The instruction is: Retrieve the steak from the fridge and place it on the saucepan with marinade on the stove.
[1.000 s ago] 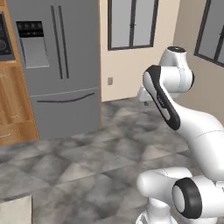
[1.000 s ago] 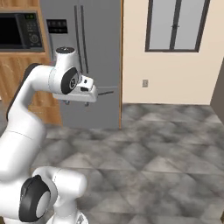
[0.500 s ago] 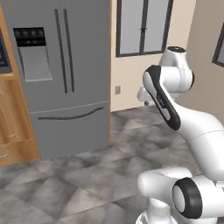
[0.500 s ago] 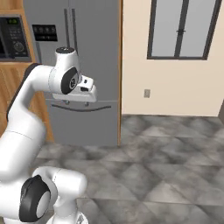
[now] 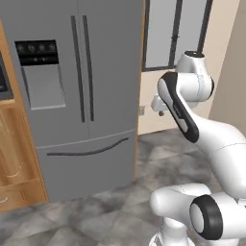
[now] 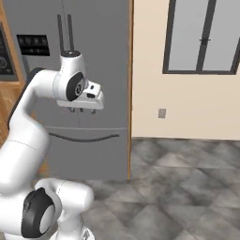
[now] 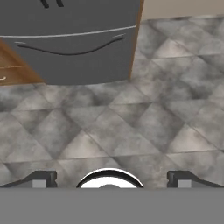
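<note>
Change since earlier: whole scene has slid and grown in both base views, so the base has driven nearer; the fridge [image 5: 81, 96] now fills the left and centre of the left base view where it sat smaller in the upper left. That is camera travel, not the fridge moving.
Left base view: fridge doors shut, two long vertical handles [image 5: 82, 67] at upper centre, black dispenser panel [image 5: 37, 53] at upper left, wide bottom drawer [image 5: 86, 166] below. Arm rises at right with the hand held high, near the frame's middle right, well apart from the doors.
Right base view: fridge [image 6: 93, 56] takes the upper left; claw [image 6: 80, 109] hangs under the white hand at centre left, in front of the door but apart from it. A window [image 6: 202, 35] sits upper right, grey tiled floor [image 6: 187, 178] lower right.
Hand view: camera looks down at the floor; the drawer [image 7: 74, 48] crosses the top. Two dark fingertips [image 7: 41, 178] stand at far left and far right of the bottom edge.
Claw: jaws spread wide, holding nothing.
Steak: presumably inside the closed fridge; I cannot see it.
Step in hand: approach to the fridge; nothing opened yet.
Next move: likely calls for lifting and turning the hand to a door handle, closing on it, then pulling the door out.
</note>
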### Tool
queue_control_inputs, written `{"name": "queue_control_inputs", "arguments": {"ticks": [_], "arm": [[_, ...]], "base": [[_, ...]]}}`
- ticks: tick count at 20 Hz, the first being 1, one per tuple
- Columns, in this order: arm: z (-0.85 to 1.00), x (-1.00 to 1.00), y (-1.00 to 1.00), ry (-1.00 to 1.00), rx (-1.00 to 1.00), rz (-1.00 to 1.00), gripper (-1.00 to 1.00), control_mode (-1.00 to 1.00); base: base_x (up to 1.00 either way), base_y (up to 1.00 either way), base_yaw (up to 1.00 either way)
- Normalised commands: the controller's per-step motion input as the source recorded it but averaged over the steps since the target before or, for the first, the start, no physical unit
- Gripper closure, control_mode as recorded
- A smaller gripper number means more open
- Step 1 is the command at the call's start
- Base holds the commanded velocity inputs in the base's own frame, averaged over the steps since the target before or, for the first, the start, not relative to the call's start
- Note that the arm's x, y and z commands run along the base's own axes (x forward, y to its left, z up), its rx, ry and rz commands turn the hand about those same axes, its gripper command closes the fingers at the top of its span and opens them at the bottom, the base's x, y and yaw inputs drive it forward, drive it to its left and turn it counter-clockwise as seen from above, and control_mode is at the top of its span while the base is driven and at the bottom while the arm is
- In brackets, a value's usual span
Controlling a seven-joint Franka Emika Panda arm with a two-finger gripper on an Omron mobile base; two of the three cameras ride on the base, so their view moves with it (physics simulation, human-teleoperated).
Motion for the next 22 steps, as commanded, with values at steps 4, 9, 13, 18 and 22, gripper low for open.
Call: {"name": "queue_control_inputs", "arguments": {"ticks": [4,9,13,18,22], "arm": [[0.0,0.0,0.0,0.0,0.0,0.0,-1.0,1.0],[0.0,0.0,0.0,0.0,0.0,0.0,-1.0,1.0],[0.0,0.0,0.0,0.0,0.0,0.0,-1.0,1.0],[0.0,0.0,0.0,0.0,0.0,0.0,-1.0,1.0],[0.0,0.0,0.0,0.0,0.0,0.0,-1.0,1.0]], "base": [[0.67,0.67,0.0],[0.45,0.65,0.0],[0.18,0.26,0.01],[0.0,0.16,0.12],[-0.05,0.25,0.15]]}}
